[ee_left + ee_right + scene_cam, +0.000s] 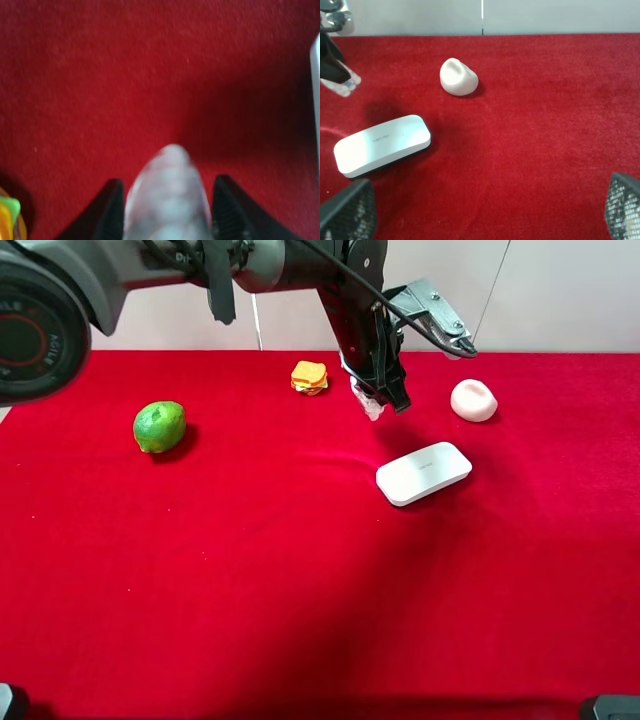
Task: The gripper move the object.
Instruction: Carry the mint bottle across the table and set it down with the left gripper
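Red cloth covers the desk (300, 590), with a pale wall behind it. The left arm (350, 310) reaches in from the far left corner, past the middle of the desk, and its jaws point down at the cloth. The left jaws pinch a small clear bottle (372, 403) with pale contents. In the blurred left wrist view the bottle (167, 200) fills the gap between the two dark fingers (112, 210). It seems to hang just above the cloth rather than rest on it, though the views do not settle this.

A flat white case (423, 473) lies near the left jaws, toward the front of the desk and a little to their right, apart from the bottle. A white rounded lump (473, 400) sits near the jaws on their right. A small toy burger (310, 377) sits near them on their left, and a green lime (160, 426) lies well apart on that same side.

The right jaws are spread wide and hold nothing, their mesh-faced fingertips (350, 210) showing at the edges of the right wrist view. The case (382, 145) and the lump (458, 76) lie ahead of them, well apart.
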`<state>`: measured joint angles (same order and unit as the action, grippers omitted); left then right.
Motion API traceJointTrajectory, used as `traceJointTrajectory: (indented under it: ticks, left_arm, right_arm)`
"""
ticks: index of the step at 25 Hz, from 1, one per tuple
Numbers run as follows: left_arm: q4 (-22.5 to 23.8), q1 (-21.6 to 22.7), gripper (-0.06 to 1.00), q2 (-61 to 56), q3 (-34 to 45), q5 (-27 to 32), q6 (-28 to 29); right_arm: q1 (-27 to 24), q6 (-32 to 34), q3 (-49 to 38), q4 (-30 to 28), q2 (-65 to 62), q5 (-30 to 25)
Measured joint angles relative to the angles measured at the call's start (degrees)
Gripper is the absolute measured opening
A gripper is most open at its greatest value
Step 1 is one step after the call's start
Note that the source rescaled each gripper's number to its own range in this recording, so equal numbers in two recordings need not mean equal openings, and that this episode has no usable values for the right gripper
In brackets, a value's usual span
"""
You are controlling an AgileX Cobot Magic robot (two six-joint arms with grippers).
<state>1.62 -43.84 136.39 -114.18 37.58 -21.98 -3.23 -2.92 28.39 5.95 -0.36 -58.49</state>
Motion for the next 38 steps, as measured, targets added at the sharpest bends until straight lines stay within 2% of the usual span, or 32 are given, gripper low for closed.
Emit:
traceJointTrajectory:
  ticks: [6,23,29,36,38]
  left_arm:
    - [0.07,0.0,0.0,1.91,0.0,-3.53,-0.06]
    - [0.07,0.0,0.0,3.33,0.0,-4.65,-0.24]
    - [0.07,0.0,0.0,3.33,0.0,-4.67,-2.61]
    - [0.07,0.0,0.0,3.33,0.0,-4.67,-2.87]
    - [0.07,0.0,0.04,3.33,0.0,-4.71,-2.87]
  right_arm:
    - [0.0,0.0,0.0,0.07,0.0,0.0]
    - [0.0,0.0,0.0,0.07,0.0,0.06]
    - [0.0,0.0,0.0,0.07,0.0,0.06]
    - [0.0,0.0,0.0,0.07,0.0,0.06]
    - [0.0,0.0,0.0,0.07,0.0,0.06]
